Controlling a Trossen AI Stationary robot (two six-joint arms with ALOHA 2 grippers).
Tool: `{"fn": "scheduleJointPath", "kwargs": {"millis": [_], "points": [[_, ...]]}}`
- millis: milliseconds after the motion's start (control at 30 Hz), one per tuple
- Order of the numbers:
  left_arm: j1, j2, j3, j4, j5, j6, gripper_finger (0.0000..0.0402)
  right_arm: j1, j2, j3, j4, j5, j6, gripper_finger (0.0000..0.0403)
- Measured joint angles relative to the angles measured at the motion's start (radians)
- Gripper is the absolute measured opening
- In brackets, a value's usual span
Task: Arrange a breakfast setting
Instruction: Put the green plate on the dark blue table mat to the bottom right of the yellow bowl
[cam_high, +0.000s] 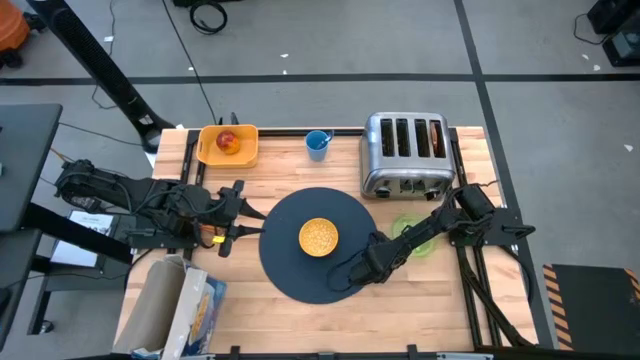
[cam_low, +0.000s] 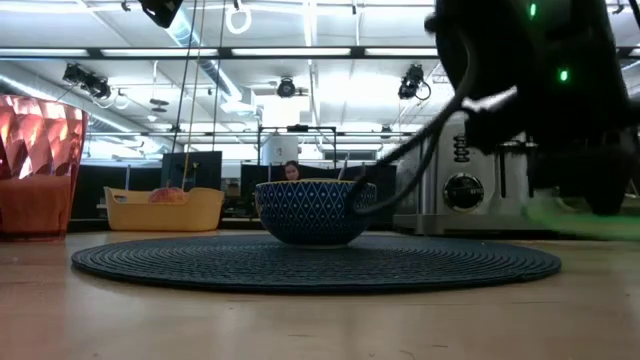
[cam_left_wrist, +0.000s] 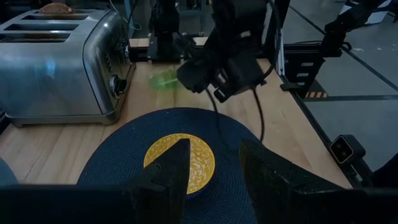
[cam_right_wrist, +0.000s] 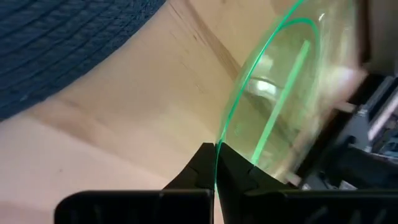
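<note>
The right gripper (cam_right_wrist: 215, 163) is pinched onto the rim of the translucent green plate (cam_right_wrist: 292, 93), just beside the large round dark blue-grey woven mat (cam_high: 315, 243) on the wooden counter (cam_high: 440, 295). A small yellow cereal bowl (cam_high: 318, 237) sits on the mat. The left gripper (cam_left_wrist: 214, 165) hangs partly open by the mat's opposite edge.

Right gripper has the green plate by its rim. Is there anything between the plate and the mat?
Nothing visible blocks it. The right gripper is shut on the green plate rim, and only bare table lies between the plate and the mat edge. The yellow bowl already sits at the mat's centre.
</note>
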Motion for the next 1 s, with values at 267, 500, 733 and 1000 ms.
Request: {"fn": "scheduleJointPath", "kwargs": {"millis": [267,500,733,1000], "points": [[0.0,0.0,0.0,0.0,0.0,0.001,0.0146,0.062,0.0,0.169,-0.101,0.038,-0.06,0.0007],[0.0,0.0,0.0,0.0,0.034,-0.07,0.0146,0.131,0.0,0.331,-0.149,0.03,-0.154,0.0007],[-0.065,0.0,0.001,0.0,0.093,-0.08,0.0146,0.235,-0.001,0.479,-0.149,0.015,-0.315,0.0002],[-0.121,0.0,0.001,-0.001,0.092,-0.08,0.0146,0.318,-0.002,0.516,0.038,-0.058,-0.639,0.0002]]}}
